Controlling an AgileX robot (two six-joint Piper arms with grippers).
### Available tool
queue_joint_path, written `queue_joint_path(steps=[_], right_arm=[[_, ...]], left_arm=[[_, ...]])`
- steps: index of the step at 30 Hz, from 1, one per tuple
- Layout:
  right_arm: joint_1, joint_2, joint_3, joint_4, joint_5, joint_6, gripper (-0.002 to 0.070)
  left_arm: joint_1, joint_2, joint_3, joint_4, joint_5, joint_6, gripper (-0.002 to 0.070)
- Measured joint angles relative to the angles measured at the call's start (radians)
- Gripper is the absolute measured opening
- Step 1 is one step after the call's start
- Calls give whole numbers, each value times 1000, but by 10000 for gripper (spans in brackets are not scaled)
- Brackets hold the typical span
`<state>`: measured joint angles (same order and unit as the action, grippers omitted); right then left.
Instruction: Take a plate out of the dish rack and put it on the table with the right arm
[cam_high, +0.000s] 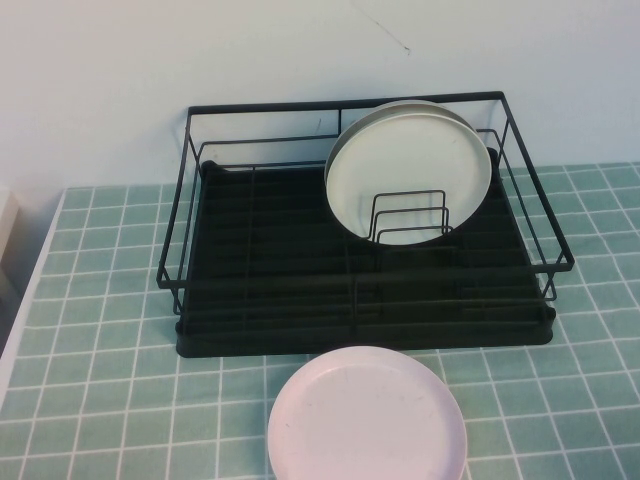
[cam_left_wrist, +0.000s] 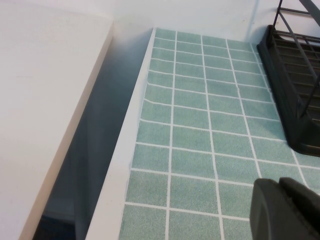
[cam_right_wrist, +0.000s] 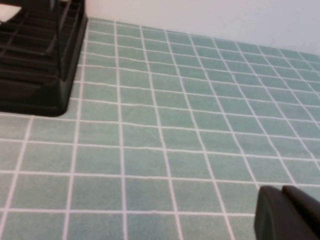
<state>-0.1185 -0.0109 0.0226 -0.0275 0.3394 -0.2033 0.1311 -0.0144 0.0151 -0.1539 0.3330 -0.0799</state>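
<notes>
The pale pink plate (cam_high: 366, 415) lies flat on the teal tiled table (cam_high: 100, 350), just in front of the black dish rack (cam_high: 270, 300). Neither arm shows in the high view. My left gripper (cam_left_wrist: 279, 186) is shut and empty, hovering over the tiles to the left of the rack's corner (cam_left_wrist: 295, 75). My right gripper (cam_right_wrist: 283, 192) is shut and empty over bare tiles (cam_right_wrist: 175, 125) to the right of the rack's corner (cam_right_wrist: 35, 65). The pink plate does not show in either wrist view.
Two pale plates (cam_high: 410, 170) stand upright against wire dividers at the rack's back right. The table's white left edge (cam_high: 25, 310) drops into a dark gap beside a white counter (cam_left_wrist: 45, 100). A white wall stands behind the rack.
</notes>
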Motion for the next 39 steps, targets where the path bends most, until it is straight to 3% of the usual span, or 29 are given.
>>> queue_joint_path(steps=[6,39], right_arm=[[62,0,0,0,0,-2,0],[82,0,0,6,2,-2,-1]], left_arm=[[0,0,0,0,0,0,-3],[0,0,0,0,0,0,-3]])
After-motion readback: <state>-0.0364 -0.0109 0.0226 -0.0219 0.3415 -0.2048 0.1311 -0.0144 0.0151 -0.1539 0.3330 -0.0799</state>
